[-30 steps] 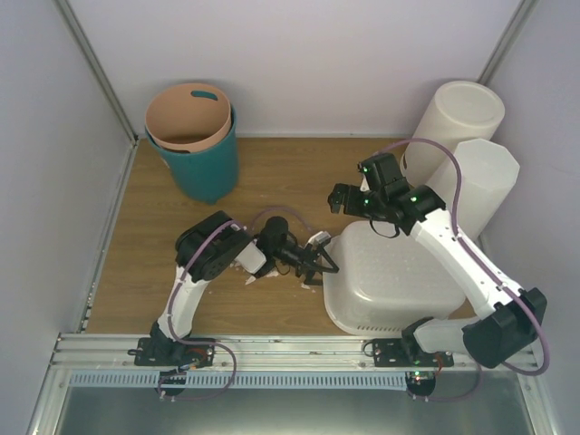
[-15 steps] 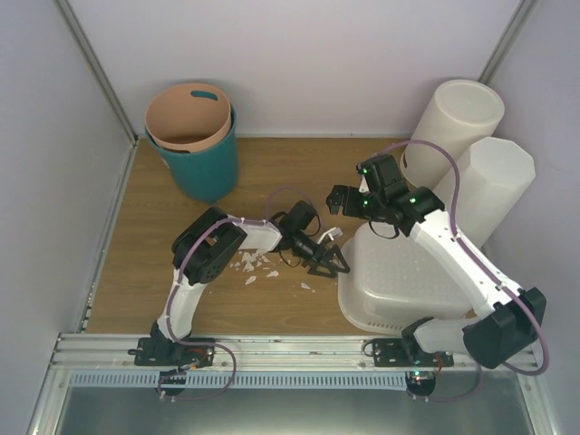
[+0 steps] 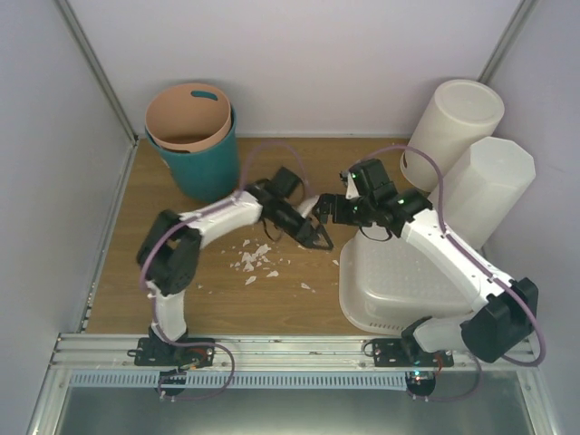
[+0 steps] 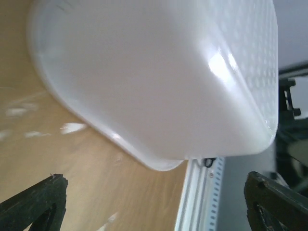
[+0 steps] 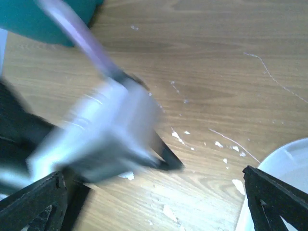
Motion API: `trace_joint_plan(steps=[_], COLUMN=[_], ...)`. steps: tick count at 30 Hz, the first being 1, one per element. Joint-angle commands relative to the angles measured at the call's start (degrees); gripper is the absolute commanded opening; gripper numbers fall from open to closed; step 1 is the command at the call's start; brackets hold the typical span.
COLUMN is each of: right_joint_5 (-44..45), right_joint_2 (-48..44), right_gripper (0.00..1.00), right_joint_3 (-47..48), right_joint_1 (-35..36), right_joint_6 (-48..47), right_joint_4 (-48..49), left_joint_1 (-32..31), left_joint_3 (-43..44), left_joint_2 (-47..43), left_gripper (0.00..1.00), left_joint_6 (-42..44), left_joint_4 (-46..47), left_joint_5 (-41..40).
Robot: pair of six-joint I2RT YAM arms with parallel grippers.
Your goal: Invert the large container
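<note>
Top external view: tub lies bottom-up, right of centre

At far left stands a teal bin (image 3: 207, 168); white scraps (image 3: 255, 262) dot the table (image 3: 127, 272). At centre, my left gripper (image 3: 318, 237) and right gripper (image 3: 332, 207) hang close together, both spread wide and empty. The large container (image 3: 408, 281) fills the left wrist view. The right wrist view catches only its edge, past my blurred left arm (image 5: 91, 130).

one large container (image 3: 408, 281), near right. two tall white bins, far right: one round bin (image 3: 453, 118), one octagonal bin (image 3: 494, 181). two nested bins, far left: one teal bin (image 3: 207, 172), one tan bin (image 3: 186, 118) inside. two grippers: left gripper (image 3: 317, 236), right gripper (image 3: 326, 207). white scraps (image 3: 254, 263), centre, too small to count.
</note>
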Motion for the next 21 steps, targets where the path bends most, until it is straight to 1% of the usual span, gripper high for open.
trace_joint_plan(steps=[1,2,5,8,10,13,16,20,21], right_joint_5=[-2.14,-2.16,-2.37,-2.42,-2.93,-4.27,-5.59,-6.38,-6.32], right_joint_2=[2.83,3.42,4.74,5.4,5.22,5.32,6.61,9.28,9.6], right_gripper=[1.0,1.0,1.0,1.0,1.0,1.0,1.0,1.0,1.0], right_joint_3=[-0.44,-0.22,0.49,1.41,2.04,2.97,2.6,0.68,0.08], right_joint_1=[3.06,3.58,4.62,5.2,5.29,5.71,7.0,10.58,11.07], right_joint_6=[-1.7,-1.83,-2.22,-2.67,-2.81,-3.43,-4.42,-4.91,-4.58], right_joint_4=[0.16,0.11,0.04,-0.71,-0.76,-1.51,-3.39,-5.97,-6.84], left_joint_1=[6.51,7.57,10.0,11.46,11.63,12.89,16.34,21.88,23.35], left_joint_3=[4.47,5.2,6.48,6.33,6.3,7.85,12.58,19.03,20.39], left_joint_2=[-12.98,-14.79,-20.46,-25.56,-27.44,-27.96,-27.16,-24.04,-22.65], left_gripper=[0.99,0.99,0.99,0.99,0.99,0.99,0.99,0.99,0.99], left_joint_6=[17.9,19.6,23.66,26.38,28.09,29.57,32.13,40.34,42.22], left_joint_4=[-13.97,-15.81,-19.42,-20.48,-20.88,-21.14,-20.37,-18.38,-18.73], left_joint_5=[-12.2,-13.62,-21.53,-26.97,-29.99,-34.17,-39.48,-49.6,-50.5])
